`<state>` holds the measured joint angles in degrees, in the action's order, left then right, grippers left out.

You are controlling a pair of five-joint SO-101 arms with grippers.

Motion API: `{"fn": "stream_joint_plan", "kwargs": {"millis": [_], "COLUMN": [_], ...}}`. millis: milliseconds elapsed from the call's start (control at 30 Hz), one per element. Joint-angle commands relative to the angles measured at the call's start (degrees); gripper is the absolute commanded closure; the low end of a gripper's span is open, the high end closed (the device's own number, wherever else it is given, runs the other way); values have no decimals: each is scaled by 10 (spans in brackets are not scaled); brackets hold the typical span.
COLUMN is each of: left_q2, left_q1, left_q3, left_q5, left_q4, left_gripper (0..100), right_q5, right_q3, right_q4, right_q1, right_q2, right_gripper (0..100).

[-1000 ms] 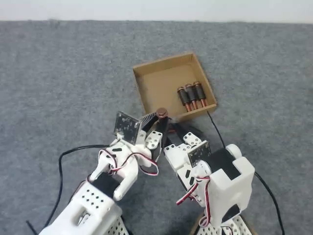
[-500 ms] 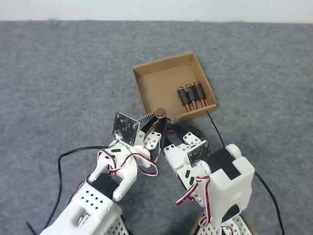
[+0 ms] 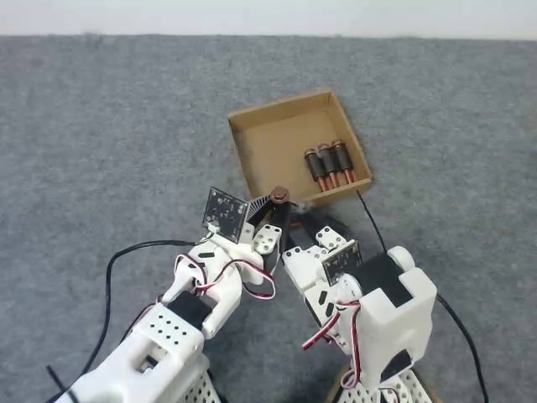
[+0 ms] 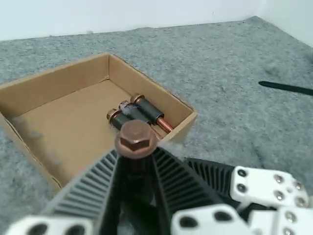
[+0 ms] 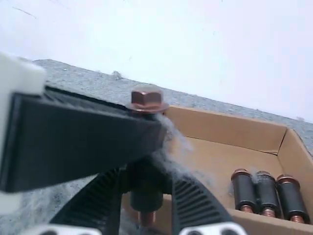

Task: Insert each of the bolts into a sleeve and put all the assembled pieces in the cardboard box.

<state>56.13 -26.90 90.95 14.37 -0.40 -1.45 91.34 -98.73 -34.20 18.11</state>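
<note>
In the high view your two arms come up from the bottom edge and meet just below the middle of the frame, at the near wall of the box [image 3: 281,138]. The box sits just above and right of centre on the grey carpet [image 3: 101,126].

Your left gripper [image 4: 136,164] is clamped narrow. Its ribbed black fingers [image 4: 98,181] press from both sides on the shank, just beneath the copper head of the bolt [image 4: 136,138]. The bolt stands upright, head on top. Your right gripper [image 5: 145,188] grips the dark sleeve lower down, pinched tight against it on either side. In the right wrist view the bolt's copper tip pokes out beneath the sleeve, but the bolt is only partly in.

In the high view the held piece is just outside the box, near the left end of the near wall. You cannot tell whether it touches the cardboard.

Three pieces [image 3: 328,165] lie side by side inside the box, in its lower right corner, with heads toward the top of the frame. A black cable [image 3: 369,220] runs from that corner down toward the arm at lower right.
</note>
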Motion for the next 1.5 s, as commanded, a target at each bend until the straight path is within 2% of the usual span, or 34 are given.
{"fn": "stream_joint_plan", "kwargs": {"millis": [0,300,567,767,1000,1267,1367,1467], "left_q2": [-6,-9,-9,-8,-5,-2,21,61], "left_q1": [-5,-13,-11,40,39,-25,-29,-28], "left_q3": [-9,-7,-7,-7,-7,-18,-27,-36], "left_q5": [-5,-4,-5,-6,-4,-4,-4,-5], "left_q4": [-13,-12,-12,-12,-12,-12,-10,31], "left_gripper": [983,840,842,840,838,840,840,840], "right_q5": [-10,-10,-10,-10,-10,-10,-9,-8], "right_q3": [4,4,4,4,4,-1,-4,-4], "right_q4": [-17,-17,-17,-17,-17,-12,-14,-14], "right_q1": [14,14,14,14,14,14,22,28], "right_q2": [-35,-35,-35,-35,-35,-35,-35,-35], "right_gripper": [992,992,992,992,992,992,992,992]}}
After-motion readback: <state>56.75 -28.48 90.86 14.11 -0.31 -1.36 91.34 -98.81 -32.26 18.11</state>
